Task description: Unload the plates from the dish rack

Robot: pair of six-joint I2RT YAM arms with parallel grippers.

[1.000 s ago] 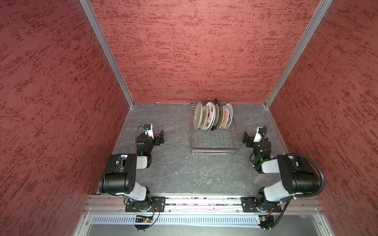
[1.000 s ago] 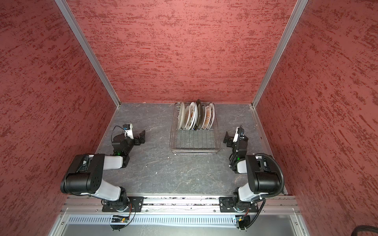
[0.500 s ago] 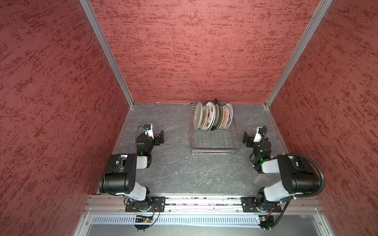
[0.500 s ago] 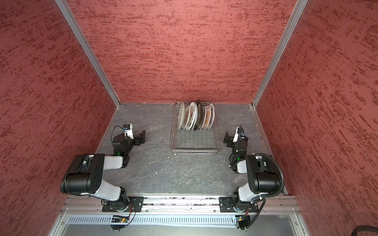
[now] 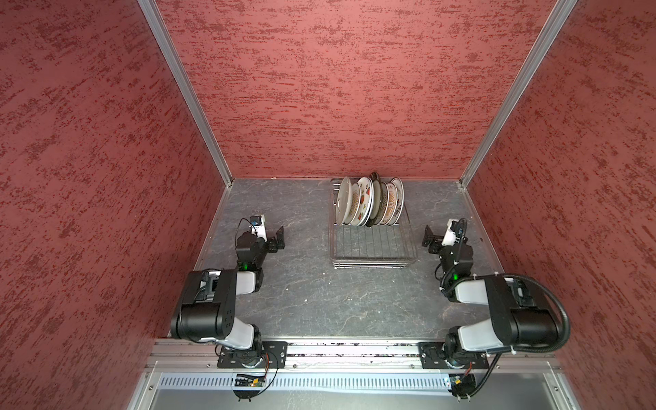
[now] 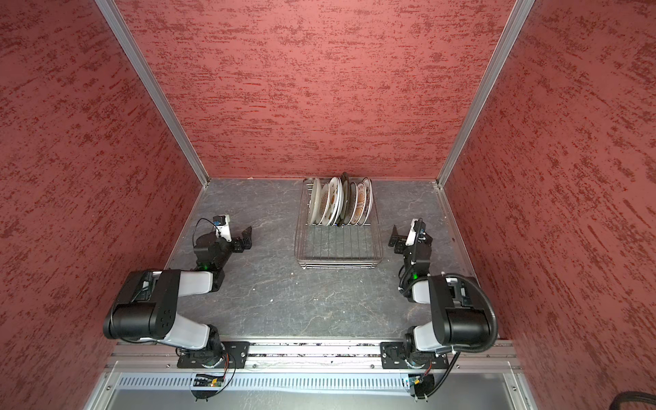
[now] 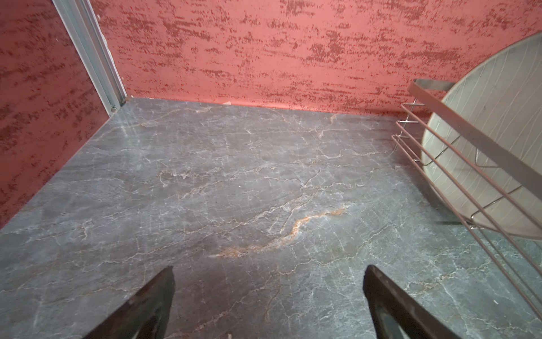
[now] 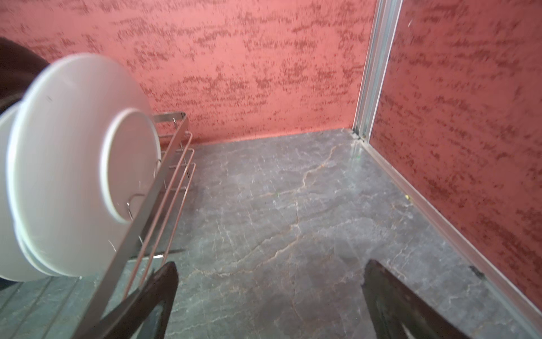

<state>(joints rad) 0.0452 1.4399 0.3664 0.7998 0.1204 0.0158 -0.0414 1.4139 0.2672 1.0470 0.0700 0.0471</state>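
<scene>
Several plates (image 5: 369, 202) (image 6: 339, 202) stand on edge in a row at the back of the silver wire dish rack (image 5: 372, 261) (image 6: 339, 264), near the back wall. The rack's front half holds nothing. My left gripper (image 5: 278, 238) (image 6: 247, 237) hovers low over the table left of the rack, open and empty. My right gripper (image 5: 428, 238) (image 6: 394, 238) sits just right of the rack, open and empty. The left wrist view shows open fingers (image 7: 268, 270), the cream plate (image 7: 498, 97) and the rack's side (image 7: 469, 133). The right wrist view shows open fingers (image 8: 269, 267), a white plate's back (image 8: 73, 164) and the rack's rail (image 8: 140, 211).
Red textured walls (image 5: 337, 88) close in the grey marble table (image 5: 319, 301) on three sides, with aluminium corner posts (image 5: 184, 96). The arm bases sit on a metal rail (image 5: 355, 355) along the front edge. Bare tabletop lies in front of the rack and between the arms.
</scene>
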